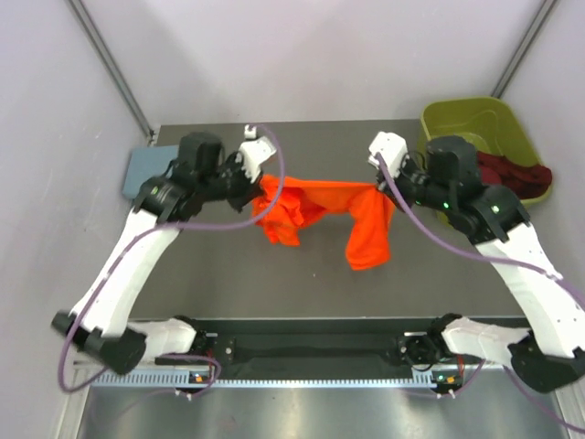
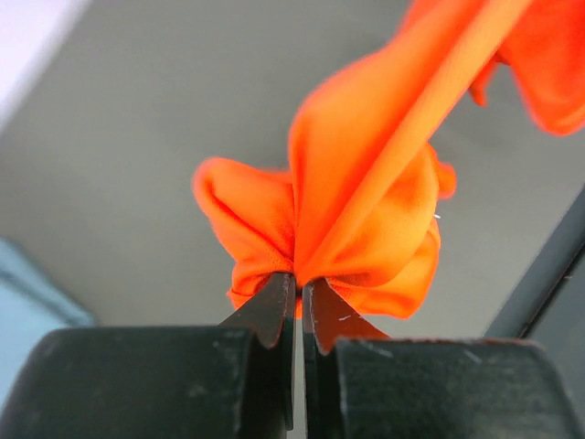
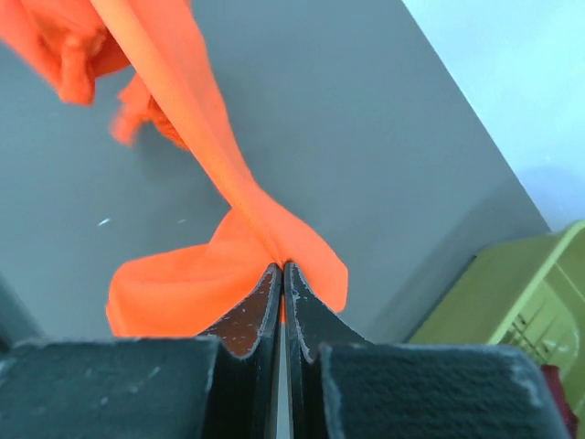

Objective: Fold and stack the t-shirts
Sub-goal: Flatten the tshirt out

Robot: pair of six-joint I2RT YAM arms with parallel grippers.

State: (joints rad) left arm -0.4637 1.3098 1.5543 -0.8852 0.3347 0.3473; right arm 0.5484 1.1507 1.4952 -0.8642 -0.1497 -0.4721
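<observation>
The orange t-shirt (image 1: pixel 320 206) hangs strung between the two arms above the middle of the surface (image 1: pixel 228 283). Its top edge is taut, a bunched knot of cloth sags near the left end and a longer flap drops near the right; whether those low ends brush the surface I cannot tell. The left pincer (image 2: pixel 294 291) is clamped tight on a gathered wad of the orange cloth, and the right pincer (image 3: pixel 281 274) is pinched on a thinner edge of it. To my eye the step is spreading the shirt flat before folding, and the grips look uneven. I would draw the arms apart to pull out the twist, then lower slowly and let the hanging flap land first so it lies smooth. The maroon t-shirt (image 1: pixel 516 174) sits crumpled in the green bin (image 1: pixel 462 114) at the far right, and a flat grey-blue t-shirt (image 1: pixel 146 172) lies at the far left, well apart.
</observation>
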